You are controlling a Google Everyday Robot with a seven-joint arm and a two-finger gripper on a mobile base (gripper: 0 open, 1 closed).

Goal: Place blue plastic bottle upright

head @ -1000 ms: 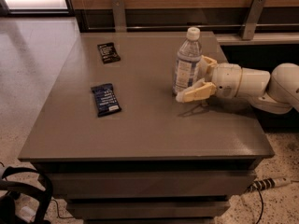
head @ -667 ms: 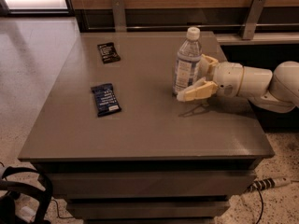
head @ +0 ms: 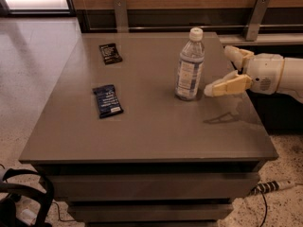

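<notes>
The blue plastic bottle (head: 190, 65) is clear with a white cap and a pale label. It stands upright on the grey table (head: 151, 126), right of the middle. My gripper (head: 218, 71) is to the right of the bottle, a little above the table and apart from it. Its cream fingers are spread open and hold nothing.
A dark blue snack wrapper (head: 107, 100) lies flat at the left of the table. A black packet (head: 110, 53) lies at the back left. A wooden wall with metal brackets runs behind. A cable and power strip (head: 270, 187) lie on the floor at the right.
My gripper has drawn back to the right. The bottle stays standing upright on the table.
</notes>
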